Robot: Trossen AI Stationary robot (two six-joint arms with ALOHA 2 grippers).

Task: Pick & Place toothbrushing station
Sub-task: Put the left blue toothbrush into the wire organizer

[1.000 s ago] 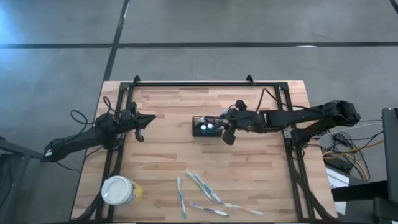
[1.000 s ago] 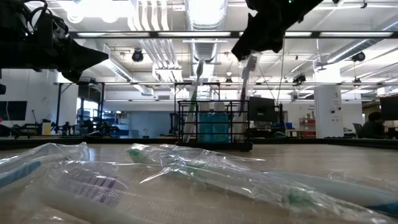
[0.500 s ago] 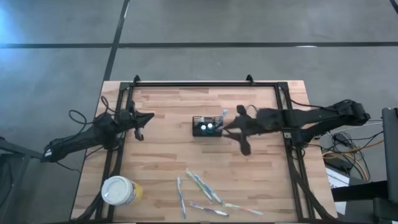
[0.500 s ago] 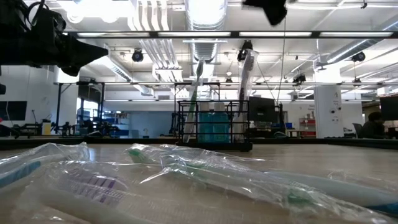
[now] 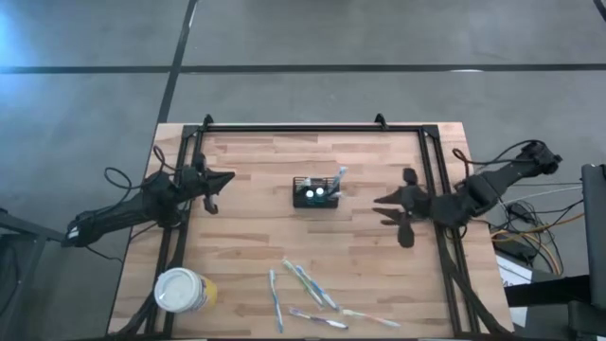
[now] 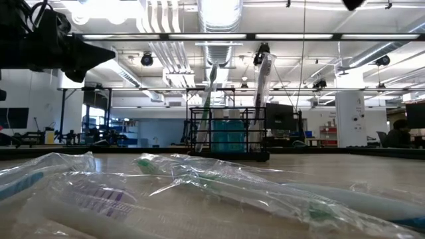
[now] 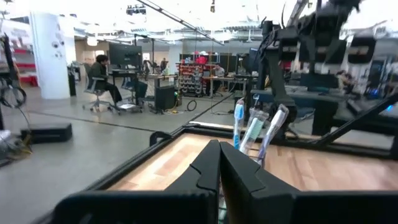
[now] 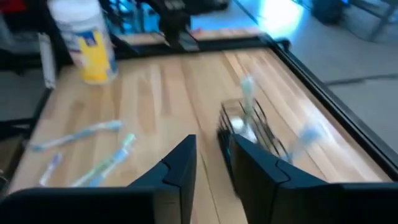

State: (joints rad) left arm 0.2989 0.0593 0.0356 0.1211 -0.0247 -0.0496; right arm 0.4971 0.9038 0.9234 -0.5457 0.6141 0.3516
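Observation:
The toothbrushing station is a small black slatted holder standing on its base at the table's middle, with toothbrushes upright in it. It also shows in the low view and in the right wrist view. My right gripper hangs to its right, above the table near the right rail. It is open, with nothing between the fingers. My left gripper waits shut at the table's left, pointing level toward the station.
Several wrapped toothbrushes lie loose near the front edge. A yellow cup with a white lid stands at the front left corner. A black frame rail runs around the tabletop. Bare wood lies between the station and each gripper.
My right gripper has drawn back from the station toward the table's right edge and risen, out of the top of the low view. The toothbrush it stood over stays upright in the station. The station has not moved.

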